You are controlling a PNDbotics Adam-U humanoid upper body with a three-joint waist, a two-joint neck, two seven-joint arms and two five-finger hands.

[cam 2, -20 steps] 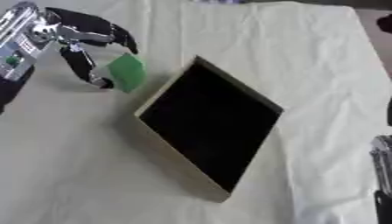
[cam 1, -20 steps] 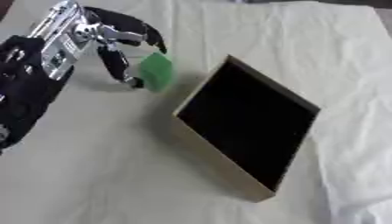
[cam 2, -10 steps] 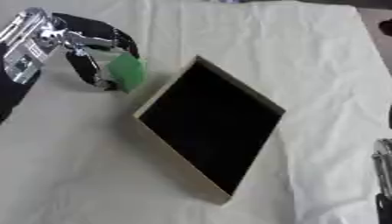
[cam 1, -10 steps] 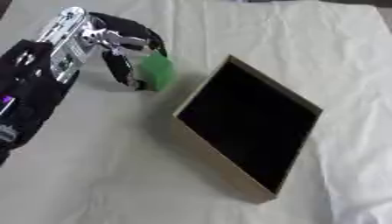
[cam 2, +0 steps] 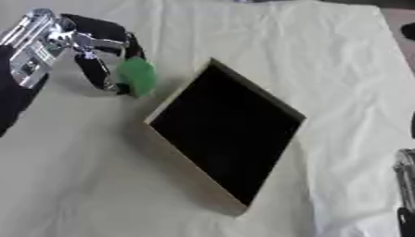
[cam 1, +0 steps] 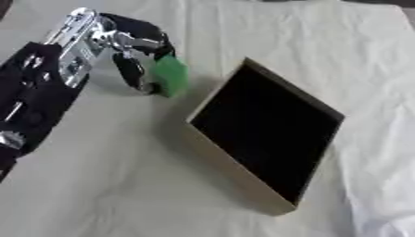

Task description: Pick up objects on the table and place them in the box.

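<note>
Cream cloth, creased toward the far and right edges, covers the whole surface [cam 1: 122, 185], and on it a shallow box [cam 1: 267, 134] with pale wooden walls and a black inside lies turned like a diamond, one corner pointing toward 12 o'clock. From about 10 o'clock the left hand [cam 1: 122, 51] reaches in, its black fingers and thumb curled round a small green object [cam 1: 170, 76], which rests on the cloth just beside the box's upper-left wall, at about 10 o'clock from the box's middle, and not yet over the opening. By the look of it the grip is just closing, and the lift and the placing are left: the green piece has to cross the near wall and be let go inside. No other loose object shows on the cloth, so this may be the last one, though the box's dark inside gives away nothing of what may already lie there. The green object is not yet lifted clear of the cloth, and its exact shape is unclear. Only a sliver of the right hand [cam 2: 405, 194] shows at the 4 o'clock edge of the right eye view, too cut off to tell its fingers' state.
</note>
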